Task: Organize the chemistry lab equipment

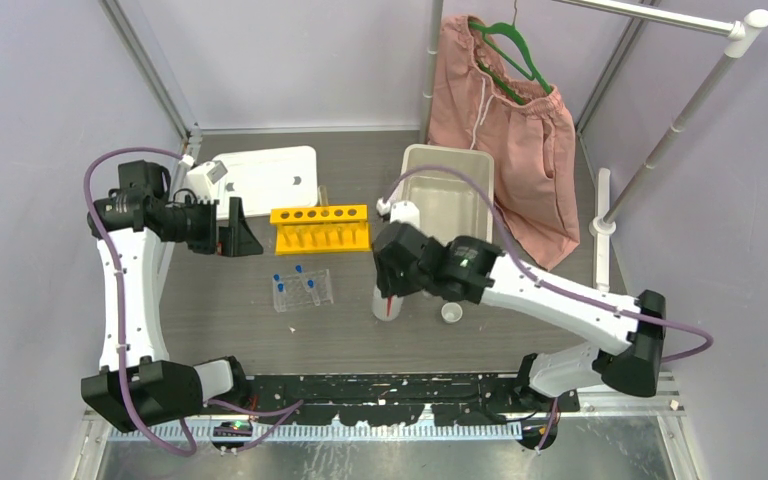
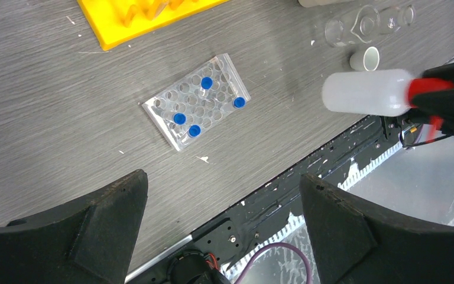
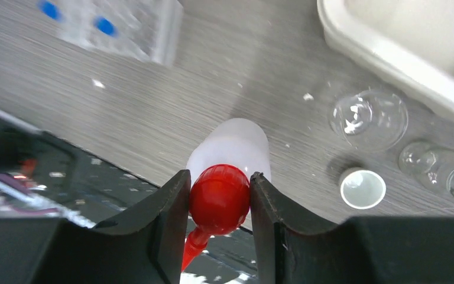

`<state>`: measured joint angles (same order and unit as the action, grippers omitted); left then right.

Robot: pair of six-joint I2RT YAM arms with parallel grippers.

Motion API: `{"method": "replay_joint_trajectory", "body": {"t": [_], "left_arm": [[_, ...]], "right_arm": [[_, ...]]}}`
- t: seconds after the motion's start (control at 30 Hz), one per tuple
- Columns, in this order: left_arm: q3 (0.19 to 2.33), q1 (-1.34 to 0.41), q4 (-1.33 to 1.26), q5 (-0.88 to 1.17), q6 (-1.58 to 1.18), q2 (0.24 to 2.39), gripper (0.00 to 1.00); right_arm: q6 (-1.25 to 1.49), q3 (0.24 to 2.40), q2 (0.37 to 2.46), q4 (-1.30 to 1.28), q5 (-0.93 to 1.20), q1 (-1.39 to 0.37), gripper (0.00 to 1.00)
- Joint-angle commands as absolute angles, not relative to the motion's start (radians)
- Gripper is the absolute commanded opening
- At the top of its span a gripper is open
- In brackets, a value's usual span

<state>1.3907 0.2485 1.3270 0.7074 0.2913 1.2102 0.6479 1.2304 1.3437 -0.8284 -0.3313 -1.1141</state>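
1. Pinching the round red cap between its jaws, the right gripper [image 3: 220, 201] held the red-spouted squeeze bottle [image 3: 230, 145] by its top alone. The bottle hung in the air over the table [image 1: 210, 320], near the middle and toward the near edge. On so smooth and rounded a cap, the jaws could slip during a lift and drop the bottle.
2. Its soft body hung free below the grip, so a quick move could set it swinging or tilting. Whether it held liquid could not be told.
3. The tiny white cup [image 3: 362, 188] sat just right of the bottle, with the small clear glassware [image 3: 369, 118] a little farther off, by the white tub [image 3: 390, 53]. A low rightward sweep could knock them over.
4. The clear plastic grid rack [image 2: 196, 102] and its small blue-capped tubes [image 2: 180, 118] lay to the left. A low carry that way could shove the light rack.
5. The left gripper [image 2: 221, 176] gaped wide and empty at the far left, well apart. A clash looked likely only if both arms reached for the middle.
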Motion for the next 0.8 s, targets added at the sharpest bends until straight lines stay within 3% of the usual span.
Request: {"method": "replay_joint_trajectory", "body": {"t": [0.0,0.23,0.57,0.77], "left_arm": [[1.412,0.248,1.320,0.724,0.293,1.178,1.00],[1.418,0.247,1.339,0.714,0.320,1.156,1.00],[1.425,0.247,1.344,0.723,0.320,1.155,1.00],[1.406,0.247,1.340,0.713,0.328,1.152,1.00]], "right_arm": [[0.615,1.491,1.276,-0.905,-0.248,-1.041,0.02],[0.559,1.680,1.284,-0.984,-0.184,-0.824,0.01],[0.529,1.672,1.360,-0.837,-0.230,-0.561,0.01],[0.567,1.655,1.549,-0.769,-0.100,-0.413,0.01]]}}
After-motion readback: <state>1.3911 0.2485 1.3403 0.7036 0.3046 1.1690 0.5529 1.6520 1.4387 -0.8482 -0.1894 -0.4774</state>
